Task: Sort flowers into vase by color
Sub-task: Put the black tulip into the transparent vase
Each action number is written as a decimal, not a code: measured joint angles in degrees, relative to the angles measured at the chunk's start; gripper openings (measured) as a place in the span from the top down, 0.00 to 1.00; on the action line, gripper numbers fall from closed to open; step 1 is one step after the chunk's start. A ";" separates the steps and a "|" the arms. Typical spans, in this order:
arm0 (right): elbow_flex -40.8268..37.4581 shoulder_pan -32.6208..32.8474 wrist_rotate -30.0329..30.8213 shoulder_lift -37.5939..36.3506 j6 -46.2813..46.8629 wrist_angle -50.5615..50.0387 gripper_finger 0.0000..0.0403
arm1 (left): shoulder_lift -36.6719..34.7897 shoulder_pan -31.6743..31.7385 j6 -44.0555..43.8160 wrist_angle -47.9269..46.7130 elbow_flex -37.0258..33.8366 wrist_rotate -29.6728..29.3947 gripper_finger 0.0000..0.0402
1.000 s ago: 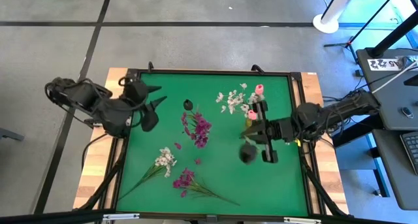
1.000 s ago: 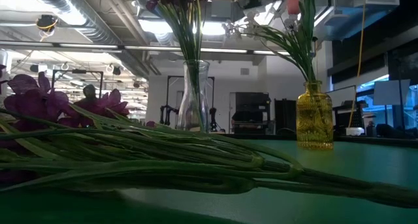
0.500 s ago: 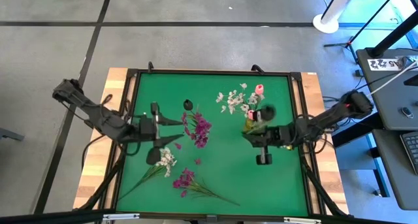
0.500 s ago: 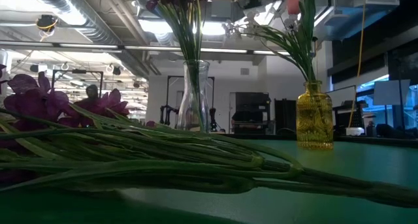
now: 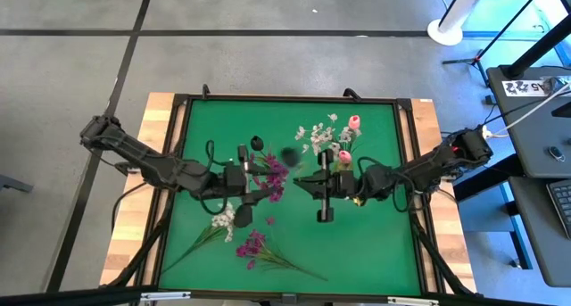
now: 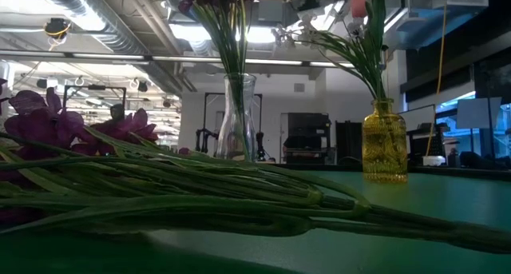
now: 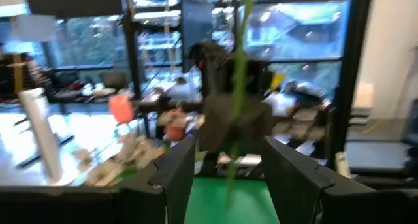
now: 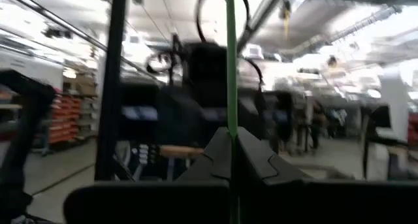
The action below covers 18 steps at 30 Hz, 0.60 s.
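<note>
My right gripper (image 5: pixel 302 181) is over the table's middle, pointing toward the left edge and shut on a thin green stem (image 8: pixel 230 67). A blurred dark bud (image 5: pixel 288 153) shows above it. My left gripper (image 5: pixel 260 176) faces it, level and open. In its wrist view a green stem (image 7: pixel 236 87) stands between its fingers, and no touch shows. A clear vase (image 6: pixel 236 118) holds magenta flowers (image 5: pixel 272 174). A yellow vase (image 6: pixel 384 142) holds white and pink flowers (image 5: pixel 332 138). A white spray (image 5: pixel 225 219) and a magenta spray (image 5: pixel 254 246) lie flat on the green mat. My right gripper pinches the green stem (image 8: pixel 230 123) between its two shut fingers. The fingers come level, slightly raised, from the table's right and lie across the stem. The stem stands upright in the hold and runs up past the fingers; its lower end is hidden by the gripper.
A small dark bud stands in the clear vase, and loose petals (image 5: pixel 270 220) lie near the sprays. The mat's raised black frame (image 5: pixel 294 99) runs around it. Bare mat shows at the near right.
Both arms have come down and reached toward the table's middle. My left gripper has gone right and nearer and turned some way, and is now level. My right gripper has carried the dark-bud flower from the right side toward the left, past the yellow vase, staying shut.
</note>
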 joint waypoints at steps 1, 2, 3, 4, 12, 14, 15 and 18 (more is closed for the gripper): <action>0.04 -0.04 0.98 0.34 0.51 -0.45 1.00 | 0.50 0.33 -0.02 1.45 0.00 1.08 0.57; 0.04 -0.34 2.20 0.71 0.54 -0.73 1.00 | 0.96 0.43 -0.04 2.52 0.00 1.31 0.57; 0.06 -0.41 3.20 0.98 0.54 -0.99 1.00 | 1.27 0.43 -0.02 3.65 0.00 1.20 0.57; 0.04 -0.41 3.84 1.03 0.52 -1.39 1.00 | 1.56 0.43 -0.02 4.90 0.00 1.11 0.57; 0.06 -0.26 3.86 0.98 0.72 -1.69 0.99 | 3.36 2.08 -0.89 10.04 0.00 1.46 0.57; 0.07 -0.26 3.89 0.98 0.72 -2.03 0.99 | 3.88 2.72 -1.29 10.88 0.00 3.06 0.57; 0.06 -0.26 3.88 0.98 0.73 -2.18 0.99 | 4.32 3.02 -1.53 11.36 0.00 4.07 0.57; 0.07 -0.26 3.91 0.98 0.88 -3.40 0.99 | 5.57 4.07 -1.63 13.28 0.00 5.61 0.57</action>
